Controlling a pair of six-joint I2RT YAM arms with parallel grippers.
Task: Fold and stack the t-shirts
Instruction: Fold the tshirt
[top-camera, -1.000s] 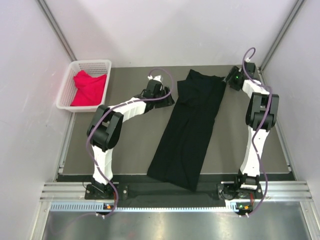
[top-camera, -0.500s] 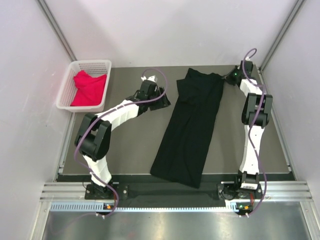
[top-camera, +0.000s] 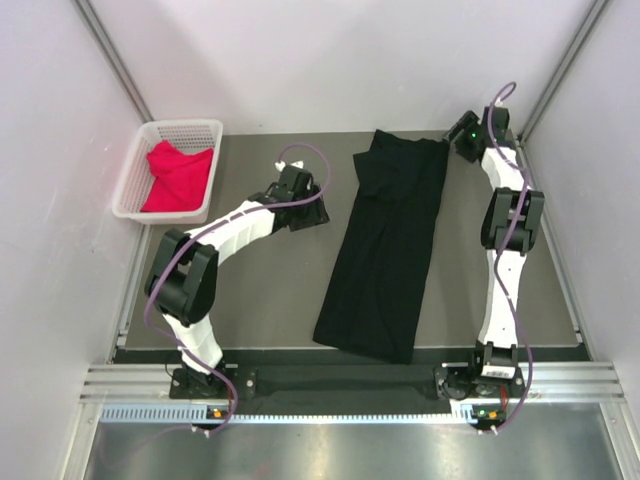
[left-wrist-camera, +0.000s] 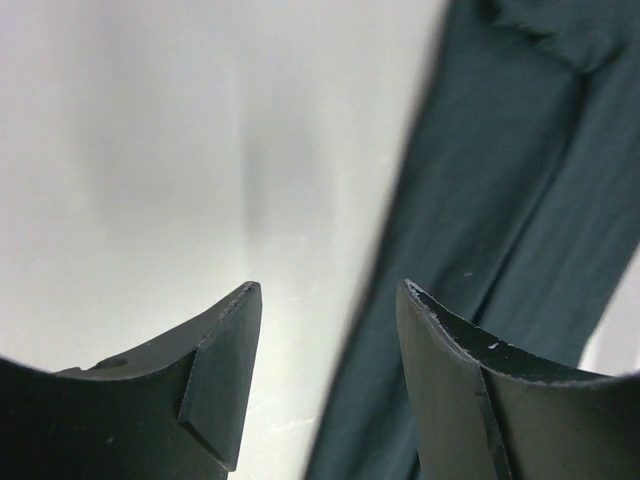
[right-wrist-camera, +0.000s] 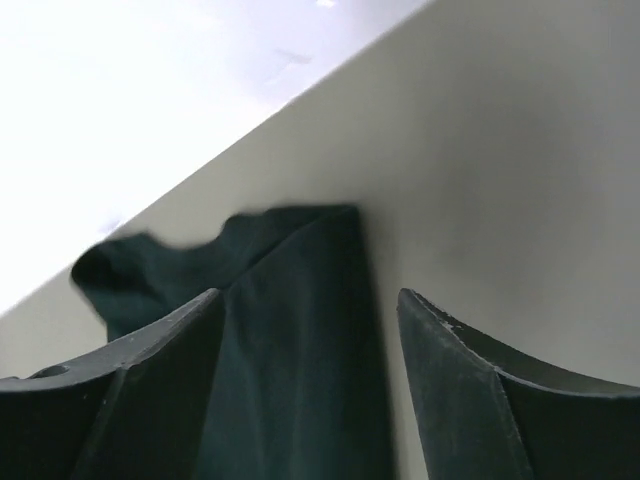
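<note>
The black t-shirt lies on the table as a long narrow strip, running from the far edge toward the near edge. My left gripper is open and empty, a little left of the strip's left edge. In the left wrist view the shirt lies ahead and to the right. My right gripper is open just beyond the shirt's far right corner. In the right wrist view the shirt lies below the open jaws. The red-pink t-shirt lies crumpled in the basket.
The white lattice basket stands at the far left corner of the table. Grey walls close in the table at the back and both sides. A metal rail runs along the near edge by the arm bases.
The black shirt has shifted right and lies straighter. My left gripper has drawn back left, away from the shirt. My right gripper has moved farther back toward the far right corner.
</note>
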